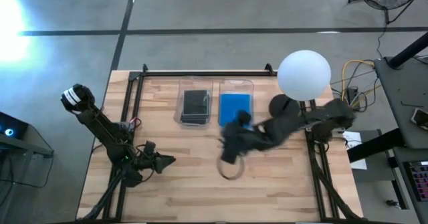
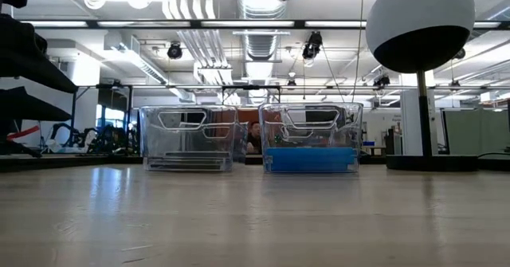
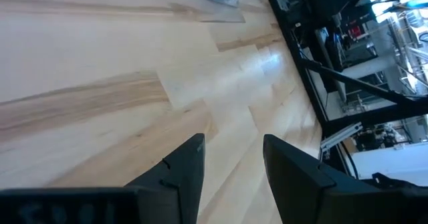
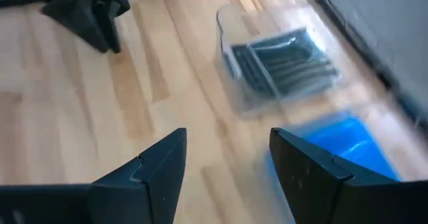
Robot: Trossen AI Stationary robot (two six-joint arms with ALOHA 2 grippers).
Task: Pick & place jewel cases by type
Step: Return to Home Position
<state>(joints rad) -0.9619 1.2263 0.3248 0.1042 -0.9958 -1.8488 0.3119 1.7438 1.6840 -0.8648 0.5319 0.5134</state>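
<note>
**Q:** Where were your two grippers?

**A:** My right gripper [image 4: 227,136] hung above the tabletop [image 1: 174,190], just in front of the right bin [image 1: 235,83] on the side nearer the low camera. Its fingers were spread apart with nothing between them. My left gripper [image 3: 233,140] sat low over the left side of the tabletop, well apart from both bins. Its fingers were parted and empty too.

**Q:** And where were the cases?

**A:** Two clear bins stood side by side in the middle of the tabletop's far half. The left bin [image 1: 182,107] held the dark cases [image 1: 195,103], lying flat in a low stack on its floor. The right bin held the blue cases [image 1: 234,107], also flat, in a layer that covered its bottom from wall to wall. In the right wrist view the dark cases showed as a row of thin edges inside their bin, with the blue ones just beside them.

**Q:** What else stood there?

**A:** A lamp [image 1: 304,75] with a white globe stood at the right, near the base of my right arm.
</note>
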